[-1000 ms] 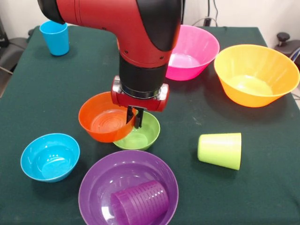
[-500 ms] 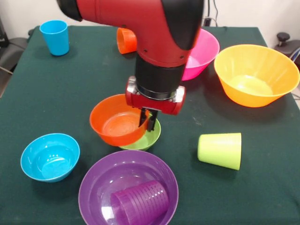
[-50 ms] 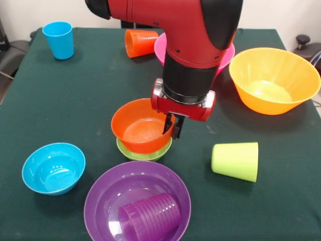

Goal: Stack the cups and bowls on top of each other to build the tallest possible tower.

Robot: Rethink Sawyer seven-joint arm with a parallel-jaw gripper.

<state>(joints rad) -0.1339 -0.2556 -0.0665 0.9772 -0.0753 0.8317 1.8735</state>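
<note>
One small orange bowl (image 3: 142, 126) hangs from the tool (image 3: 173, 128), pinched by its rim, and over the last second it has slid sideways until it sits squarely above the green bowl (image 3: 144, 152), nearly nesting. Letting go here should start the tower. The blue bowl (image 3: 53, 167) waits on the tabletop (image 3: 75, 100); the pink bowl (image 3: 165, 45) lies behind the arm.

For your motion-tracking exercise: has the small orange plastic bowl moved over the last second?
Yes. The small orange plastic bowl, pinched by the gripper, has shifted rightward in the front view and now sits over the small green plastic bowl, which stayed put.
</note>
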